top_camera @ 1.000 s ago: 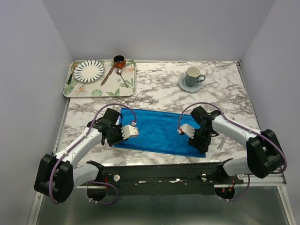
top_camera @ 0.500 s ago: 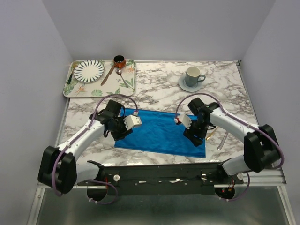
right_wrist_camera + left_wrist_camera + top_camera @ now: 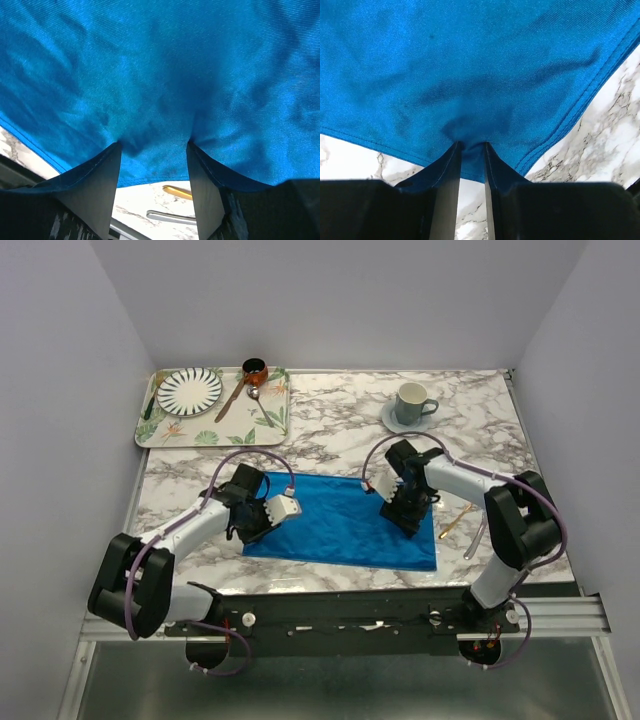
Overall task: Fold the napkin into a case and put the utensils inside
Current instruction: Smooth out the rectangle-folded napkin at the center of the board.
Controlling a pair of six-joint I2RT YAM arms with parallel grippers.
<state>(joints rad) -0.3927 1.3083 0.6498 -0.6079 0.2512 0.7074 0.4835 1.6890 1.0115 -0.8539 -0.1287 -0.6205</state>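
The blue napkin (image 3: 340, 525) lies spread flat on the marble table between my arms. My left gripper (image 3: 262, 517) is at its left edge. In the left wrist view the fingers stand close together with a puckered tuck of napkin (image 3: 470, 65) pinched at the left gripper (image 3: 471, 146) tips. My right gripper (image 3: 400, 502) rests on the cloth's right part. There the jaws are wide apart, and the right gripper (image 3: 154, 142) tips press on the napkin (image 3: 160, 65) near its hem. The utensils lie right of the cloth: a gold spoon (image 3: 455, 521) (image 3: 177, 191) and a silver piece (image 3: 478, 537) (image 3: 172, 216).
A leaf-patterned tray (image 3: 282, 410) at the back left holds a striped plate (image 3: 189, 390), a brown-handled spoon (image 3: 233, 395) and a small brown cup (image 3: 255, 370). A grey mug on a saucer (image 3: 412, 403) stands at the back right.
Both grippers have shifted a little farther from the arm bases, staying on the napkin. The left jaws widened and then narrowed onto the cloth's edge. The right jaws stand wider.
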